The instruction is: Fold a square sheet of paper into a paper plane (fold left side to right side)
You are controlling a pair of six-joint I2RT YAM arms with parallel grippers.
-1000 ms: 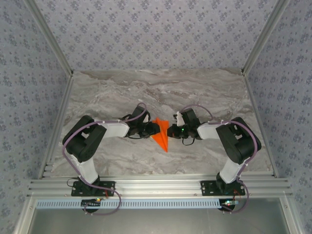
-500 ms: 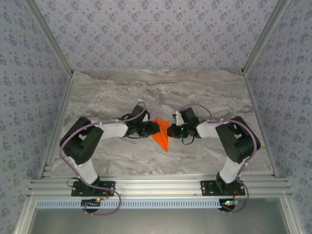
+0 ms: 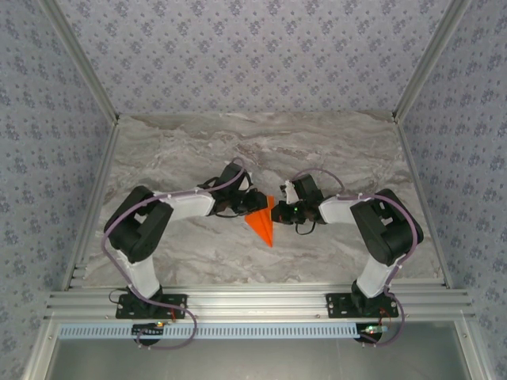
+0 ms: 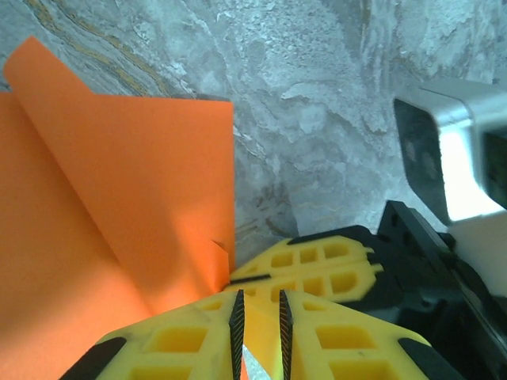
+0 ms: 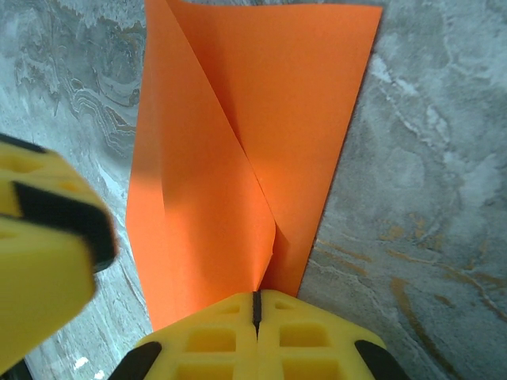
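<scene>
paper: orange paper (image 3: 262, 226) lies on the marble table (image 3: 341, 158), about mid-table, between the two arms and just in front of both wrists. From the top camera I read it as a creased pointed wedge. The tip points at the near edge and the wide end sits between the grippers.
folds, right wrist view: one flap is lifted and bows over a flatter layer. A diagonal crease runs from the far corner down toward the fingers.
folds, left wrist view: one flap stands up off the table with its far corner raised. A second layer lies flatter beside it.
right gripper: right gripper (image 5: 255, 302) has its fingers pressed together with no gap that I can see. They pinch the paper at its near edge, where the raised flap meets the lower layer.
left gripper: left gripper (image 4: 260, 309) has its fingers close together, but a slim gap shows between the pads. A corner of the paper runs right up to one finger. I can't tell whether any paper sits inside the gap.
spacing: the grippers are almost tip to tip over the wide end of the wedge. In the left wrist view the other gripper's yellow finger sits just beyond my own fingertips. I can't say whether they touch.
arms: both elbows point out toward the table sides and the forearms angle inward.
</scene>
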